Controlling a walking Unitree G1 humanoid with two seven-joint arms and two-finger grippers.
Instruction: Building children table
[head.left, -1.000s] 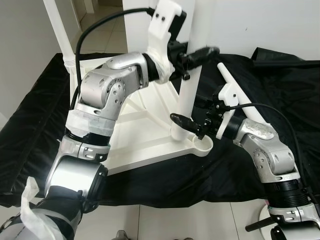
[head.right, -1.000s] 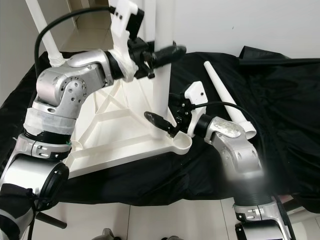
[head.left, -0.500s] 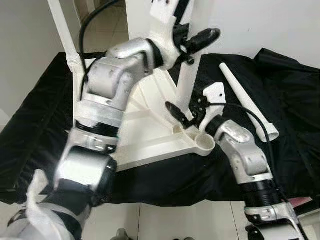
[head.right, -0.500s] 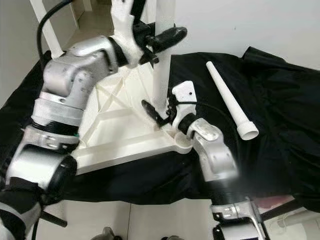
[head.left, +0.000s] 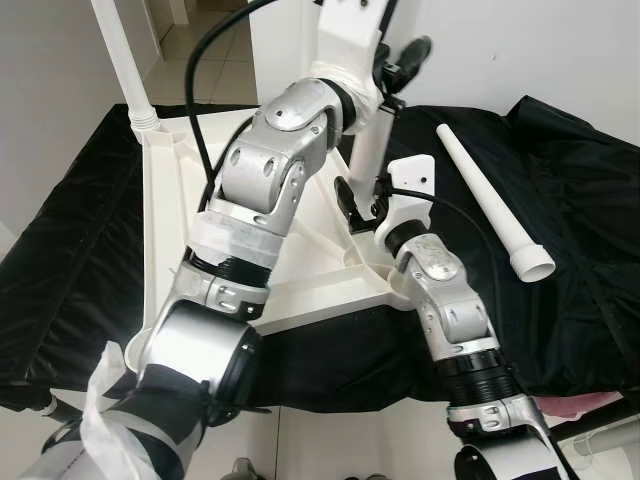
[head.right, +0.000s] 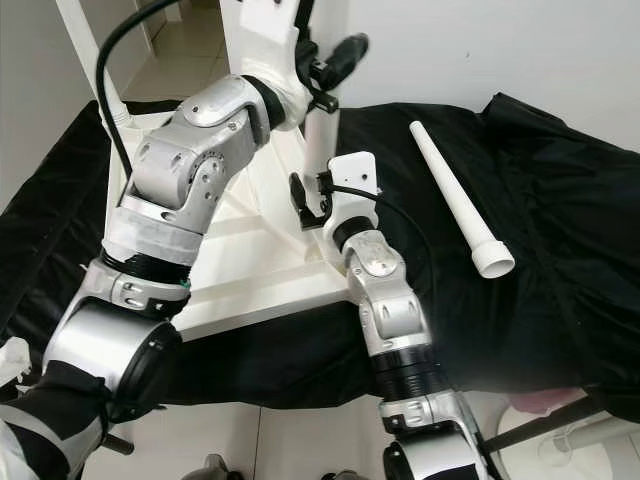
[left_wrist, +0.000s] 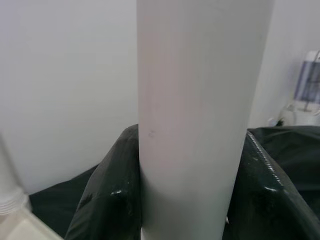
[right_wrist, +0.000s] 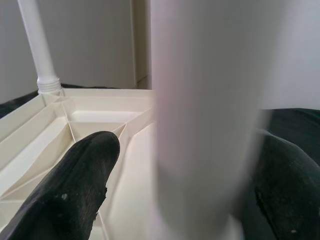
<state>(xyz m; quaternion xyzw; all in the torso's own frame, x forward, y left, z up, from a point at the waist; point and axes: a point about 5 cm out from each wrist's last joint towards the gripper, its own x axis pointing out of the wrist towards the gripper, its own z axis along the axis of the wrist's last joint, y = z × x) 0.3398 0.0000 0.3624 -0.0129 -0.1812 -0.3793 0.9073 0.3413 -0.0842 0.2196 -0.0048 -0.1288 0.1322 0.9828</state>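
- Tabletop (head.left: 175, 215), white, ribbed underside up, lies on a black cloth (head.left: 60, 250) over pale tiled floor (head.right: 330, 440); its near edge sits beside the cloth's front edge.
- Right gripper (head.right: 312, 208) brackets the base of an upright leg (head.right: 318, 150); fingers (right_wrist: 75, 190) stand wide on either side, contact unclear.
- Left gripper (left_wrist: 192, 200) clamps the same leg higher up; the leg's top is cut off.
- Loose leg (head.left: 490, 200) lies on open cloth, well apart to the right.
- Far-corner leg (head.left: 120, 60) stands before a white wall (head.left: 520, 40).
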